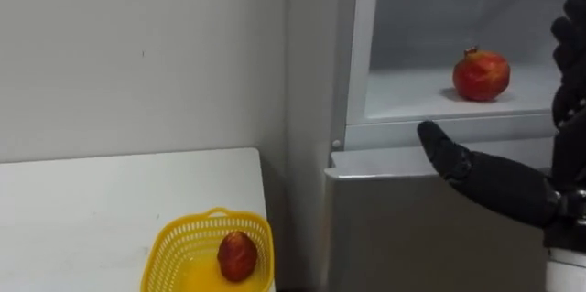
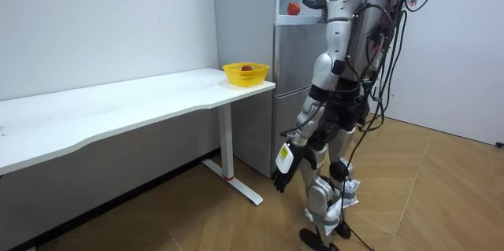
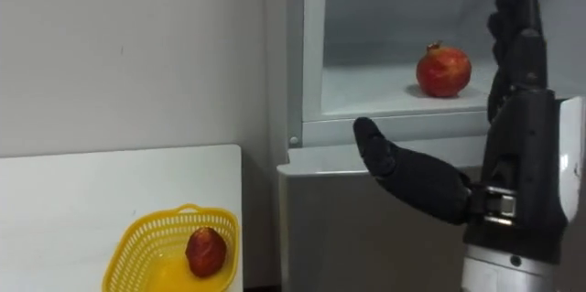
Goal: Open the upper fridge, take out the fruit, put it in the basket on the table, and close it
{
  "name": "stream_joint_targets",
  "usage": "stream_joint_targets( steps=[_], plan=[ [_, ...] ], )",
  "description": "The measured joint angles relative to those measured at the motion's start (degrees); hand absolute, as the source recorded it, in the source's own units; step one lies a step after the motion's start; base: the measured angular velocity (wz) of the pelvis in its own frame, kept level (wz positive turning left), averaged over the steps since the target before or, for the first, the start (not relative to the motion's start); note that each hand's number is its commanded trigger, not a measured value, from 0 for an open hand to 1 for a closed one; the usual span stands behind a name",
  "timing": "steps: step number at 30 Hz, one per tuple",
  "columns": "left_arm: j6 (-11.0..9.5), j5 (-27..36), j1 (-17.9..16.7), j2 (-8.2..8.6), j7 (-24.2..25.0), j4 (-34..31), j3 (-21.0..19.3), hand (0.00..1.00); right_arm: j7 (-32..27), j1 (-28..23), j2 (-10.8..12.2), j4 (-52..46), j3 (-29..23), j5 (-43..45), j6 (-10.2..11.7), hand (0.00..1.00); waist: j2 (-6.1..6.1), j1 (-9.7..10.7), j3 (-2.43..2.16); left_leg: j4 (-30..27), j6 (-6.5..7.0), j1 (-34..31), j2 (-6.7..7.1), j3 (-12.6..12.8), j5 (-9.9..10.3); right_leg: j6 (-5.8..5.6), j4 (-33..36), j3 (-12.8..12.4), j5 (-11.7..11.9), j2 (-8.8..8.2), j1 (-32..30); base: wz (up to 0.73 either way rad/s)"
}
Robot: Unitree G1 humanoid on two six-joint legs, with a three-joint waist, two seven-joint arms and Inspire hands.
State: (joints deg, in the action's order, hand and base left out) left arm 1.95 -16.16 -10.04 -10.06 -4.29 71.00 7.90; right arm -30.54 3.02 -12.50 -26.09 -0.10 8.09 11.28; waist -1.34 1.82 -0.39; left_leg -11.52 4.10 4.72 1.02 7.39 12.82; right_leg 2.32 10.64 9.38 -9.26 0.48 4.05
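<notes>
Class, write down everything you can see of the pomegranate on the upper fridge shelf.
The pomegranate is round, red with yellowish patches, smooth-skinned, with a small crown on top. It sits upright and whole on the white shelf of the open upper fridge compartment. Only the shelf touches it; the right hand, fingers straight, is raised nearby but apart.

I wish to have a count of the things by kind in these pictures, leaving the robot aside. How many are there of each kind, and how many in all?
Fridge: 1
White table: 1
Yellow basket: 1
Fruit: 2, a pomegranate on the fridge's upper shelf and a red fruit in the basket
Total: 5
</notes>
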Motion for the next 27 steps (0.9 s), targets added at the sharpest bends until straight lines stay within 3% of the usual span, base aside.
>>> stream_joint_targets(
  steps=[2, 8, 9, 10, 12, 17, 22, 27],
  plan=[
    [-0.27, 0.65, -0.06, -0.19, 0.32, -0.02, -0.59, 0.00, -0.85, 0.02, -0.24, 0.97, -2.03, 0.27, 0.74, 0.00, -0.67, -0.16, -0.20, 0.01, 0.00, 0.11, 0.01, -0.19, 0.00, -0.03, -0.02, 0.14, 0.04, 0.00, 0.30, 0.07],
    [-0.85, 0.72, 0.06, -0.29, 1.54, -0.04, -1.70, 0.00, -3.10, 0.06, -2.43, 3.21, -6.25, 0.40, 1.27, 0.00, -1.20, -0.19, 0.20, 0.38, 0.04, 0.85, 0.16, -0.56, 0.04, -0.14, -0.02, 0.24, -0.09, -0.04, 0.82, 0.02],
    [-0.85, 0.69, 0.08, -0.29, 1.56, -0.03, -2.15, 0.00, -3.31, 0.13, -4.06, 4.53, -7.07, -0.17, 1.29, 0.00, -1.32, -0.21, 0.25, 0.38, 0.04, 0.89, 0.19, -0.61, 0.04, -0.15, -0.08, 0.27, -0.10, -0.04, 0.87, 0.00],
    [-0.83, 0.51, 0.22, -0.36, 1.52, -0.03, -2.26, 0.00, -3.37, 0.35, -5.85, 5.96, -8.20, -1.53, 1.05, 0.00, -1.60, -0.46, 0.34, 0.38, 0.04, 0.92, 0.22, -0.64, 0.04, -0.16, -0.11, 0.25, -0.11, -0.04, 0.86, 0.00],
    [-0.82, 0.37, 0.18, -0.45, 1.52, -0.03, -2.79, 0.00, -3.91, 0.81, -7.03, 7.50, -9.94, -2.10, 0.28, 0.00, -2.20, -0.51, 0.49, 0.41, 0.05, 0.79, 0.32, -1.09, 0.02, -0.18, -0.16, 0.43, -0.13, -0.06, 0.95, 0.06],
    [-0.69, 0.20, -0.08, -1.82, 2.26, -0.39, -3.76, 0.00, -5.86, 4.61, -8.42, 12.18, -11.45, -2.83, -1.30, 0.00, -3.79, -0.51, 0.74, 0.19, 0.00, 0.62, 0.35, -1.60, -0.01, -0.13, -0.13, 1.05, -0.32, -0.09, 0.86, 0.06],
    [-0.67, -1.64, -0.77, -3.18, 3.42, -2.03, -7.90, 0.00, -5.94, 8.33, -13.26, 15.56, -12.20, -2.89, -1.37, 0.00, -5.00, -1.12, 0.26, 0.00, -0.01, 0.01, 0.49, -2.78, -0.02, -0.20, -0.01, 2.13, -0.36, -0.33, 0.77, 0.12],
    [-0.59, -2.05, -0.91, -3.86, 3.66, -2.61, -9.70, 0.00, -4.16, 12.76, -16.56, 21.81, -12.48, -5.09, -1.73, 0.00, -5.35, -2.14, 0.15, -0.11, 0.03, -0.04, 0.56, -3.28, 0.01, -0.22, 0.16, 3.38, -0.35, -0.58, 0.96, 0.07]
  ],
)
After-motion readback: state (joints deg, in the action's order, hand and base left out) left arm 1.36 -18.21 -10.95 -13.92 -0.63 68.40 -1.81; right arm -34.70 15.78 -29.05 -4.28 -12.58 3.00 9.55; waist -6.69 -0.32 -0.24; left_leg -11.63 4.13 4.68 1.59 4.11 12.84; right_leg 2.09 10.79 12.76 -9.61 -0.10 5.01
